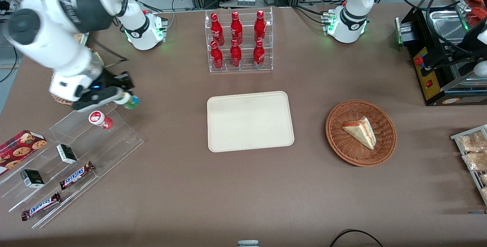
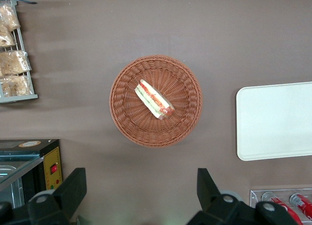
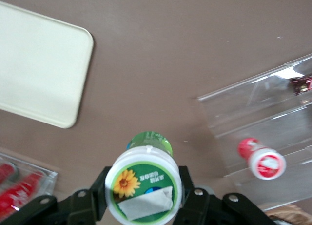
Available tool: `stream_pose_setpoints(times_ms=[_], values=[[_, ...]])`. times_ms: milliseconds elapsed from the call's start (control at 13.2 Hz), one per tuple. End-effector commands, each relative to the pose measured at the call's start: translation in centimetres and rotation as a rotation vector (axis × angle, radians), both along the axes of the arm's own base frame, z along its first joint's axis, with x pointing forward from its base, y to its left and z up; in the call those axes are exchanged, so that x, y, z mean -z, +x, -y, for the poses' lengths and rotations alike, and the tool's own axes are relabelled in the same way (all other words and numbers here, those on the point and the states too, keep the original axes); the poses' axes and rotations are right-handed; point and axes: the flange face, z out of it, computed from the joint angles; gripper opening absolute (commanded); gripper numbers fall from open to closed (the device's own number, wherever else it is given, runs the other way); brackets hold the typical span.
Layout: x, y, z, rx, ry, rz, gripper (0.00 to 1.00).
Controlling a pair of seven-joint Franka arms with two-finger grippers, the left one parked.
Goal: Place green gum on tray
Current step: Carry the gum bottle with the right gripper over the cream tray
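My right gripper [image 1: 122, 99] is shut on the green gum [image 1: 130, 102], a small green bottle with a white lid. It holds the bottle in the air above the table, beside the clear stepped rack [image 1: 76, 155]. In the right wrist view the gum's lid [image 3: 144, 187], with a green-and-yellow flower mark, sits clamped between the black fingers [image 3: 100, 195]. The cream-beige tray [image 1: 250, 120] lies flat at the table's middle, toward the parked arm's end from the gripper. It also shows in the right wrist view [image 3: 39, 78] and in the left wrist view [image 2: 275, 120].
A red gum bottle [image 1: 100, 119] with a red-marked white lid lies on the rack's upper step. Snack bars and small boxes sit on its lower steps. A clear rack of red cola bottles [image 1: 238, 41] stands farther from the front camera than the tray. A wicker basket [image 1: 360, 133] holds a sandwich.
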Motion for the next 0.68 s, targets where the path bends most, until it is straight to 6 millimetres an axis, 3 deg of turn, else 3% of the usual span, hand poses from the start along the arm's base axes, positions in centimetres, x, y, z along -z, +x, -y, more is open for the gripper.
stream_pose_setpoints(times_ms=[0, 303, 607], values=[[1.2, 0.9, -5.3, 0.107, -0.027, -0.037, 0.00], [1.9, 1.5, -14.5, 0.225, -0.004, -0.033, 0.00], [6.6, 0.9, -22.2, 0.304, -0.029, -0.039, 0.00]])
